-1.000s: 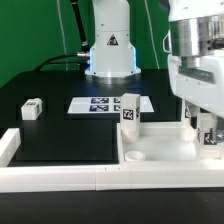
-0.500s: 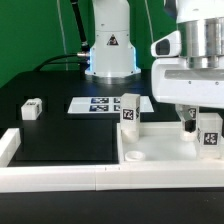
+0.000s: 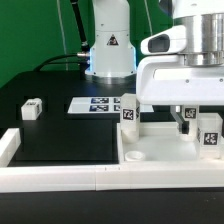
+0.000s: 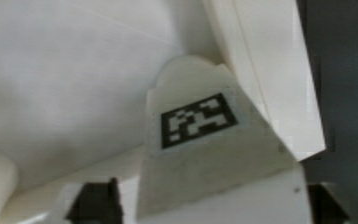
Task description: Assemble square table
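1. At about four o'clock on the black desk (image 3: 55, 140), the white plastic square tabletop slab (image 3: 165, 150) lies flat.
2. Gripper (image 3: 188, 122) jaws stand apart around its upright white tagged leg (image 3: 209, 133); close squarely and keep it vertical.

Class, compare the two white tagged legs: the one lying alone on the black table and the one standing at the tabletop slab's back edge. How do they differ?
The lone leg lies on the black table, apart from the slab; the upright leg stands at the slab's back edge. The lone leg looks shorter in view. Both are white with black-white tags.
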You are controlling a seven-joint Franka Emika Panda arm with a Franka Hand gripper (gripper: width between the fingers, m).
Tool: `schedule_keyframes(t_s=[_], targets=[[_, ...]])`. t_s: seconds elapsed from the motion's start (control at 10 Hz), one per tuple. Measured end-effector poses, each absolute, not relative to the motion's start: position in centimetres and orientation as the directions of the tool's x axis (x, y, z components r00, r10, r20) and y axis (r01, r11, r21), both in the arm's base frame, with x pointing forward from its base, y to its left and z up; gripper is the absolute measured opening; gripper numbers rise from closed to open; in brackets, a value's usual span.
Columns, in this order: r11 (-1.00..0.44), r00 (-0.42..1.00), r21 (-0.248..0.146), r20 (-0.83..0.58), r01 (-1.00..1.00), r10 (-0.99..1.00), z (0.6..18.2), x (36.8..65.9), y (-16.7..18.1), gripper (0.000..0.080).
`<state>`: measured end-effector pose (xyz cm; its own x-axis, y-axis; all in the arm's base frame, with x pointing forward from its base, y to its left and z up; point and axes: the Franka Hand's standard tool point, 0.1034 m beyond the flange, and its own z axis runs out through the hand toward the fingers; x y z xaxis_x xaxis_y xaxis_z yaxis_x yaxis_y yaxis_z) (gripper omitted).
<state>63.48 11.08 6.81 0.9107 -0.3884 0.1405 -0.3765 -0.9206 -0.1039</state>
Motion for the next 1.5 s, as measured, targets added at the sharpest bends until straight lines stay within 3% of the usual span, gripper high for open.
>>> schedule_keyframes(t_s=[0.1,0.5,1.0,1.1,1.2,1.3,1.4,1.5], targets=[[-0.908,0.899,-0.108,0.138,-0.404,-0.416,6.8,63.5,11.1,0.0311],[-0.776,0.768,-0.119,0.113,-0.619,-0.63,6.7,63.4,9.8,0.0308],[-0.762,0.753,-0.106,0.115,-0.639,-0.648,6.8,63.3,9.1,0.0308],[-0.76,0.751,-0.108,0.112,-0.641,-0.65,7.0,63.3,9.1,0.0362],[-0.756,0.748,-0.13,0.116,-0.641,-0.654,8.6,63.7,9.1,0.0362],[-0.763,0.754,-0.147,0.123,-0.629,-0.645,10.1,63.9,8.5,0.0545],[-0.769,0.76,-0.155,0.125,-0.62,-0.638,11.3,64.1,7.6,0.0545],[-0.763,0.756,-0.161,0.118,-0.626,-0.644,12.5,64.2,6.8,0.0627]])
